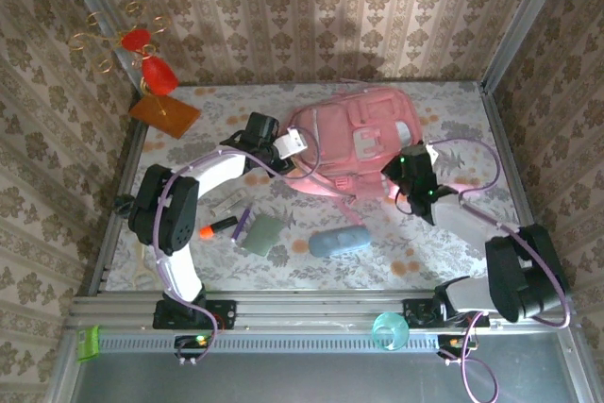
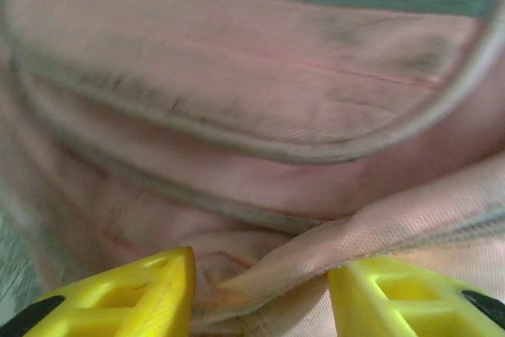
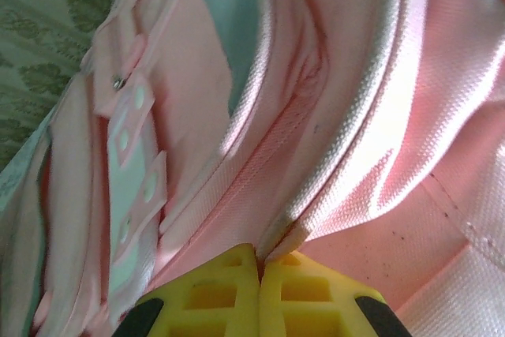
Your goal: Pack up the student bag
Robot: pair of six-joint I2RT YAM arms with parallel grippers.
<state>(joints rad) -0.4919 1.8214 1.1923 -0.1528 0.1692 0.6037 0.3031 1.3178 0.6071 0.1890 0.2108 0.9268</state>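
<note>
Firstly, we record the left end effector [image 2: 260,293] with its yellow fingers [image 2: 134,293] standing apart. A loose fold of the student bag [image 2: 252,116] lies in the gap between them, and we see no clamp on it. The right end effector [image 3: 259,270] has its yellow fingers [image 3: 213,293] pressed together, pinching a piped seam edge of the bag's pink fabric.

From the top view, the bag lies flat on the desk [image 1: 453,106] toward the far side, near the middle, with its front pockets and white patches facing up. The left end effector is at the bag's left edge and the right one at its right side.

Nearer the arm bases, apart from the bag, we note a blue-grey pouch [image 1: 340,243], a flat grey-green item [image 1: 260,233], a purple pen [image 1: 241,224] and an orange-tipped marker [image 1: 215,226]. An orange-brown board [image 1: 165,112] sits in the far left corner.
</note>
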